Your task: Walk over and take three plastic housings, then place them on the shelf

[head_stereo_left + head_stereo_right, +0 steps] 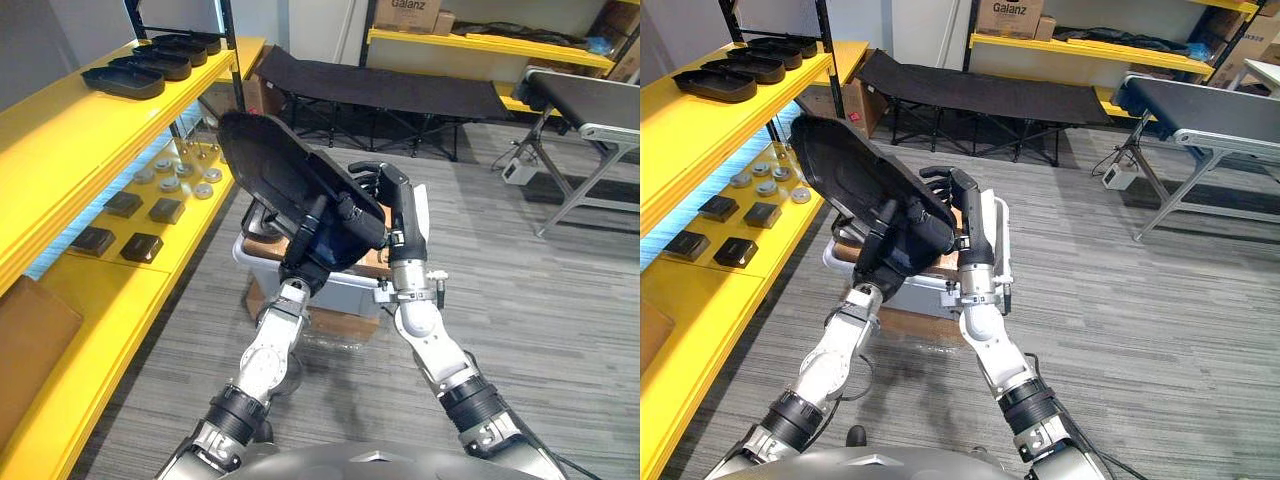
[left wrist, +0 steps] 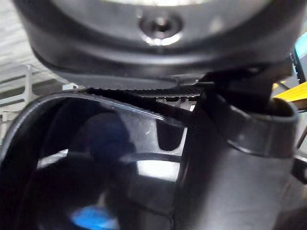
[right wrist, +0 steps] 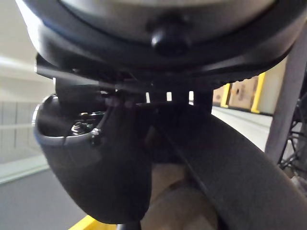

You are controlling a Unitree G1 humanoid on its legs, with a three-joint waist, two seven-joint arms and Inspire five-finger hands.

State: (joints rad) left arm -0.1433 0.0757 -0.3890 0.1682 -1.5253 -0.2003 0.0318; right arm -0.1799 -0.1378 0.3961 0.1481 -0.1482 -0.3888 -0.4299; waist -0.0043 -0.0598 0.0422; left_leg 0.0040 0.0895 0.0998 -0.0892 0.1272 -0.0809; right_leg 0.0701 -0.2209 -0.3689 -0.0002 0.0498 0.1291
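A large black plastic housing (image 1: 275,165) is held tilted above a grey crate (image 1: 345,292). My left hand (image 1: 322,243) is open at its lower edge, and the left wrist view shows the housing's ribbed inside (image 2: 120,158) close up. From the right, my right hand (image 1: 392,200) curls its fingers (image 1: 362,169) round the housing's near right edge, with the thumb (image 3: 96,163) beside the dark rim (image 3: 230,177). Several more black housings (image 1: 150,65) lie in a row on the top level of the yellow shelf (image 1: 60,130) at the left.
The crate rests on cardboard boxes (image 1: 335,325) straight ahead. The shelf's lower level (image 1: 190,245) carries small black boxes (image 1: 141,246) and metal discs (image 1: 185,170). A black folding cot (image 1: 380,90) stands behind, and a conveyor on a metal frame (image 1: 590,100) at the right, with grey floor between.
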